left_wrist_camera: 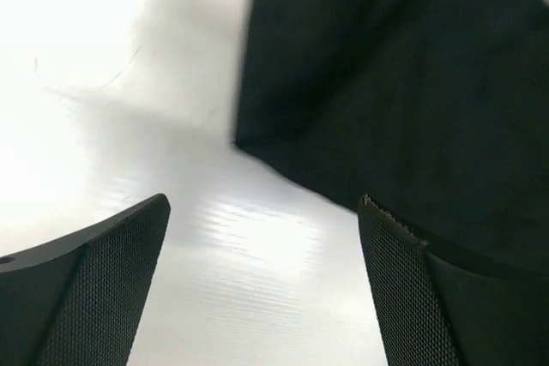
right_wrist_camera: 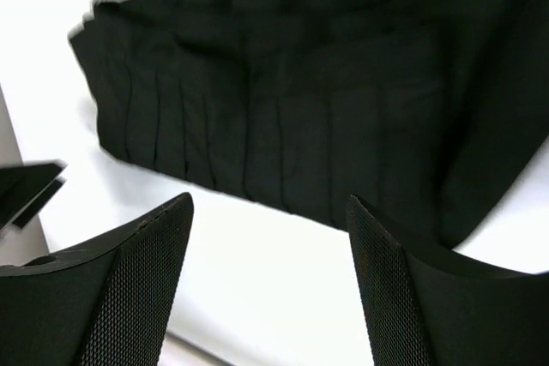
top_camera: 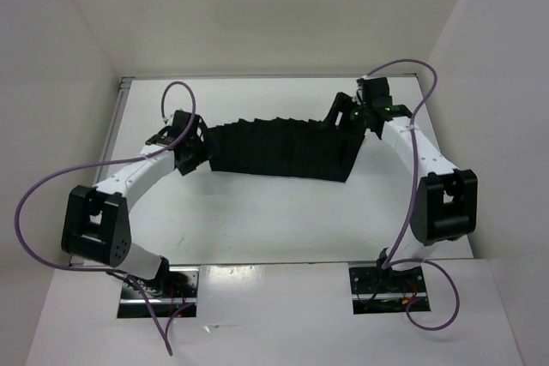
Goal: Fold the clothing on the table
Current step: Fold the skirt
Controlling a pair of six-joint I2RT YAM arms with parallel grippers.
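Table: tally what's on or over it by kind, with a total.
clothing, black and pleated: 1
open grippers: 2 (left gripper, right gripper)
Total: 3

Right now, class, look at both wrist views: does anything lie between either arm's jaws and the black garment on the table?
Nothing visible does. In each wrist view only bare table shows between the open jaws and the clothing. From above, no other object lies near the garment's left or right end.
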